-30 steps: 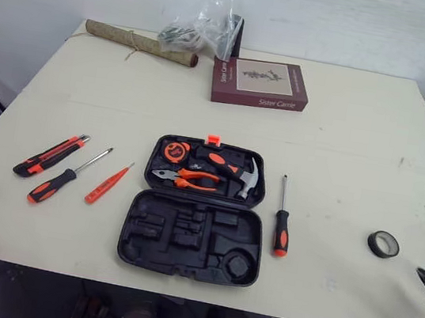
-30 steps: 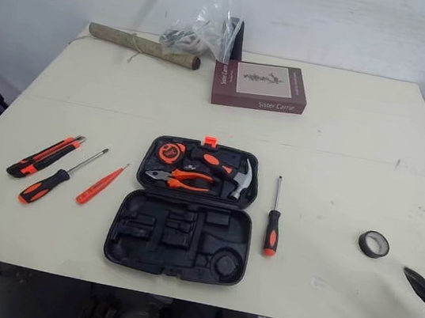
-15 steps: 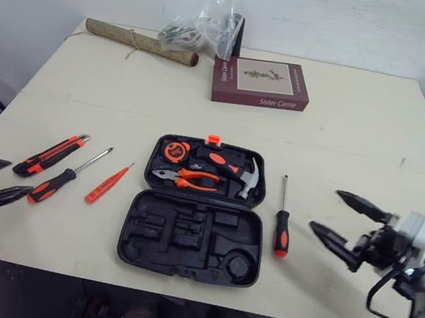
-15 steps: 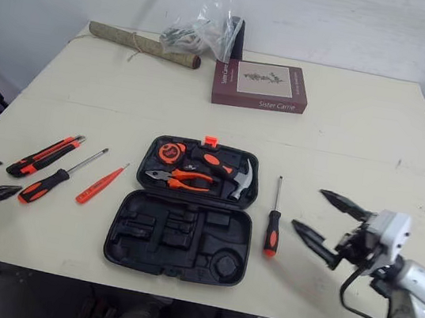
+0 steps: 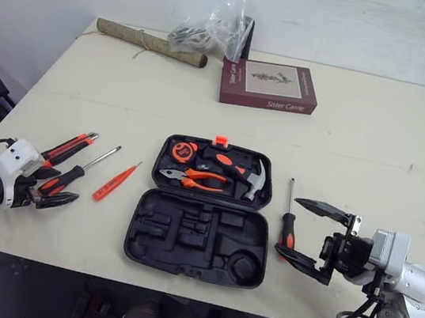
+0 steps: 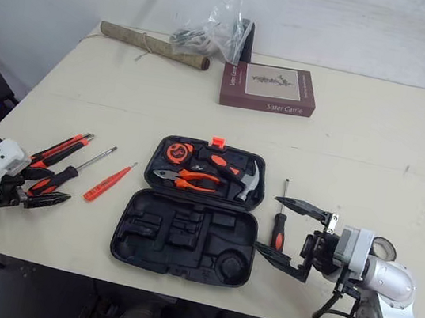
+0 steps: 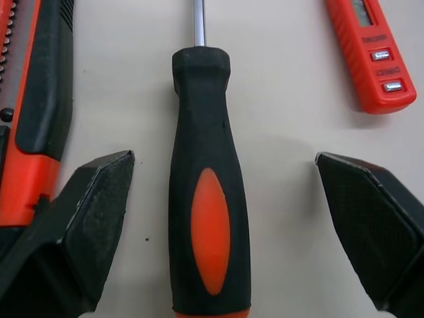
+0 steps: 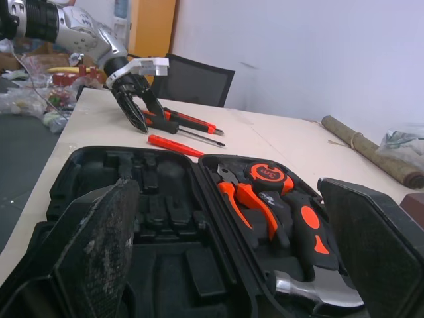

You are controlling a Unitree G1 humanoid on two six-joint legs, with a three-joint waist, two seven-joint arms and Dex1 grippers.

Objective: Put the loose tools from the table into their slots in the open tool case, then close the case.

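1. straddling the screwdriver (image 7: 209,199) handle, the left gripper (image 7: 224,158) is open, its jaws either side of the handle and clear of it; the tool lies on the bench (image 5: 358,149) left of the tool case (image 5: 192,240).
2. right gripper (image 5: 289,226) open, just right of the case, near a second screwdriver (image 6: 278,231).
3. likely light, stiff and grippy; best held mid-handle.

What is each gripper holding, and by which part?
Nothing. The left gripper is open, straddling the handle of a screwdriver without touching it; the right gripper is open and empty.
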